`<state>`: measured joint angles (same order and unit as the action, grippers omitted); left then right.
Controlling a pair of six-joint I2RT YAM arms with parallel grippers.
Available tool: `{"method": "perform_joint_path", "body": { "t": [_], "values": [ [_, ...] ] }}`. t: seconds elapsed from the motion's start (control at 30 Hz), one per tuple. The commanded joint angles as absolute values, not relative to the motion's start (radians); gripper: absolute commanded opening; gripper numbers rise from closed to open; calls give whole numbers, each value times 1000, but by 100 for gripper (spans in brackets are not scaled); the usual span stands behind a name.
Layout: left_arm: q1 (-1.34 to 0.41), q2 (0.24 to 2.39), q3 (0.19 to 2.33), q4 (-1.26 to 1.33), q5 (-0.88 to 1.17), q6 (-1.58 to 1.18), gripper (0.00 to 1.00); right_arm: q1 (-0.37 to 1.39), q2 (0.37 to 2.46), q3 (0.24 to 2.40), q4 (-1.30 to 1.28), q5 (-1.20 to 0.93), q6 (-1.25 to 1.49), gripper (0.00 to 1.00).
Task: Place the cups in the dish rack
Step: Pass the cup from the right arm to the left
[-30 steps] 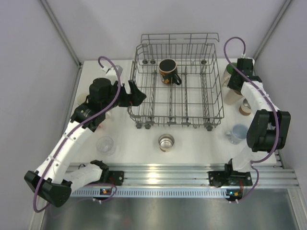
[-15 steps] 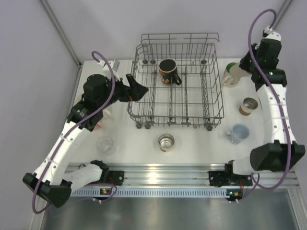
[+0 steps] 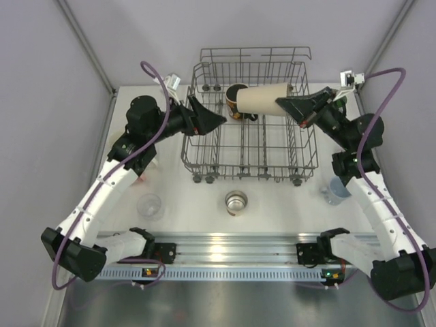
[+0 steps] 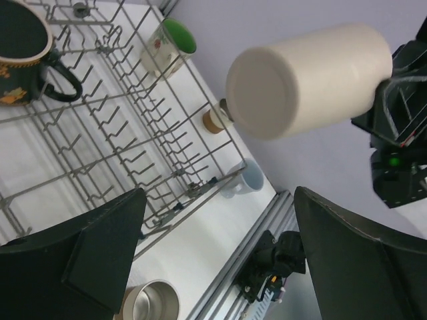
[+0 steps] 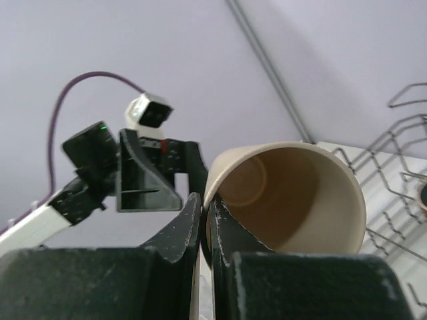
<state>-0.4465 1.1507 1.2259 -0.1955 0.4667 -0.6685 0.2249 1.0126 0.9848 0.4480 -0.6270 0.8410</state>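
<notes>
My right gripper (image 3: 289, 105) is shut on the rim of a cream cup (image 3: 260, 99) and holds it on its side above the back of the dish rack (image 3: 252, 167). In the right wrist view one finger is inside the cup (image 5: 293, 193) and one outside, with the gripper (image 5: 205, 220) pinching its wall. A black mug (image 3: 236, 107) stands in the rack, partly hidden under the cream cup. My left gripper (image 3: 212, 120) is open and empty over the rack's left edge, facing the cup (image 4: 307, 80). In the left wrist view that gripper (image 4: 227, 260) has wide jaws.
A steel cup (image 3: 236, 202) stands in front of the rack, a clear cup (image 3: 149, 206) at the front left, and a pale cup (image 3: 335, 191) at the right. The left wrist view shows a green-lined mug (image 4: 170, 43) and a brown-banded cup (image 4: 215, 120) beyond the rack (image 4: 133, 133).
My right arm lifted the cream cup from the table's right side and swung it left over the rack, tipping it on its side. My left gripper moved right, over the rack's edge.
</notes>
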Motion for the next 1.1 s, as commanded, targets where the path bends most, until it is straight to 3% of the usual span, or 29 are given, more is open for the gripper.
{"method": "perform_joint_path", "body": {
  "t": [0.0,0.4,0.9,0.97,1.07],
  "values": [
    [-445,1178,1285,-9,538,-750,98,278,988,939,883,-660,1057,0],
    [-445,1213,1210,449,707,-968,98,376,1051,922,1002,-664,1137,0],
    [-445,1207,1167,514,698,-1055,95,397,1095,870,1164,-660,1233,0],
    [-446,1213,1125,613,704,-1103,87,399,1106,865,1172,-661,1233,0],
    [-446,1229,1120,634,732,-1144,67,400,1117,853,1175,-652,1218,0]
  ]
}}
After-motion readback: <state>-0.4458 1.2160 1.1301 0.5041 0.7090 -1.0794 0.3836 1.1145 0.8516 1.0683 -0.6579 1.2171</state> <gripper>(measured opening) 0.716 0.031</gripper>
